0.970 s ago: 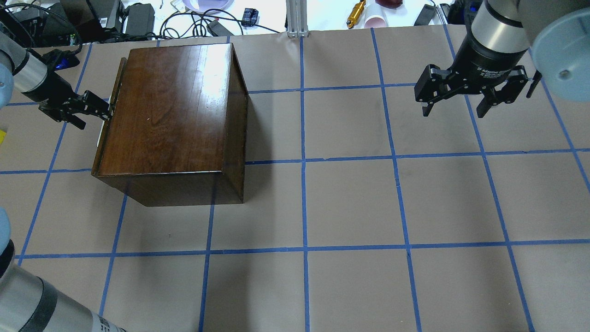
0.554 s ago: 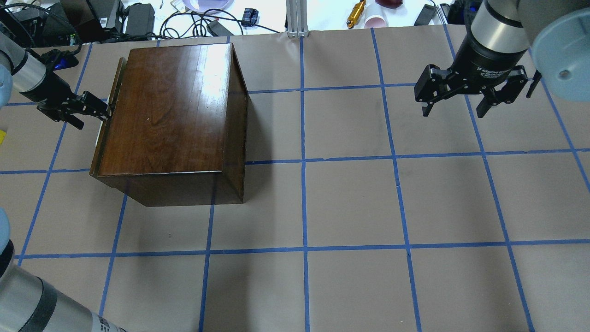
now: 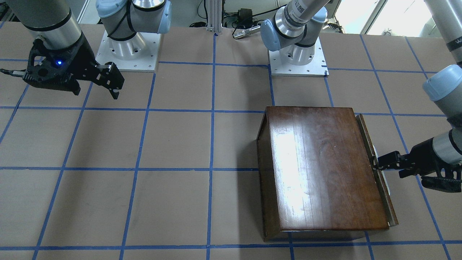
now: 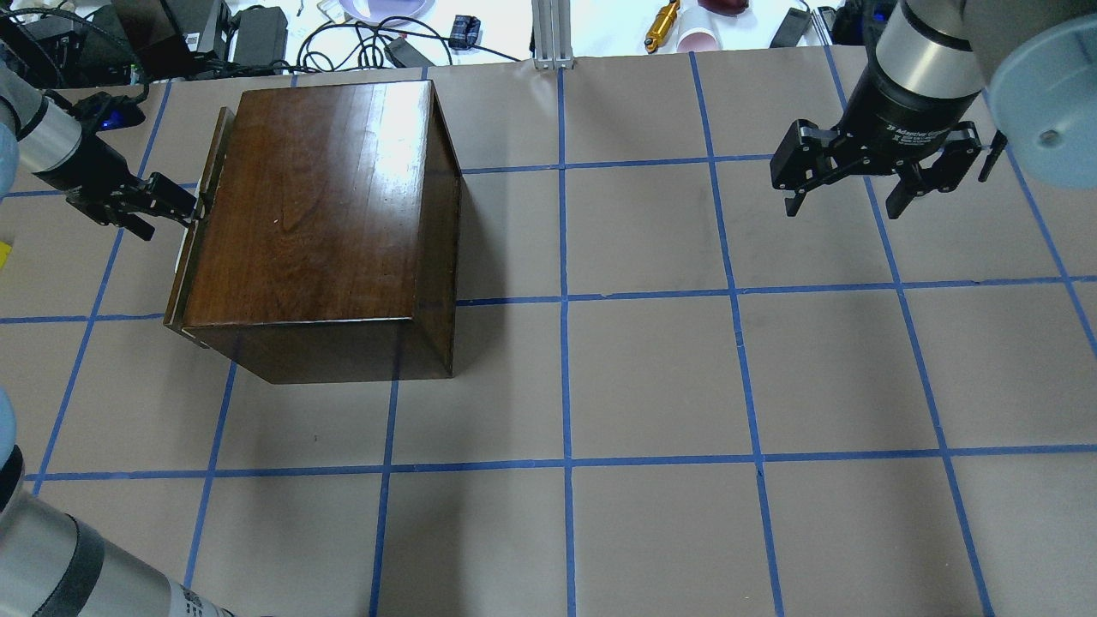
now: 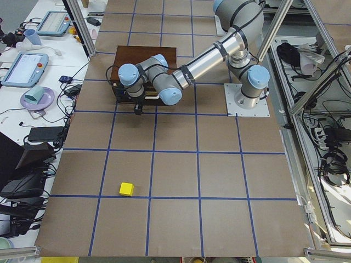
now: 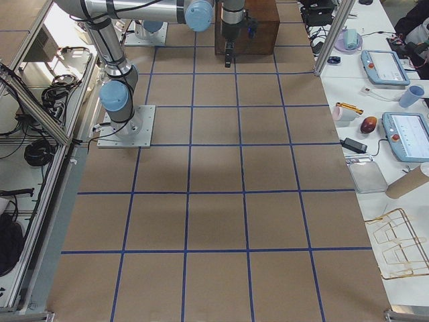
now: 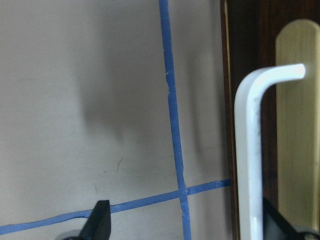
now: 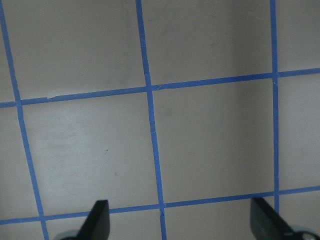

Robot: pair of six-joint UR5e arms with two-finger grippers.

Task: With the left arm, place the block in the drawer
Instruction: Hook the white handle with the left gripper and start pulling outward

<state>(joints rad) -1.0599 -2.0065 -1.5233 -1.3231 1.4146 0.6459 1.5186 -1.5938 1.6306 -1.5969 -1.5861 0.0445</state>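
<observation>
Resting on the table, the block looks bright yellow, cubic.

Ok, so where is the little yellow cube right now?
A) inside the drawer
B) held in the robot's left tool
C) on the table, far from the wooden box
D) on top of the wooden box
C: the exterior left view shows the yellow cube lying on the table, well away from the wooden box, while the left tool is over at the drawer pull.
</observation>
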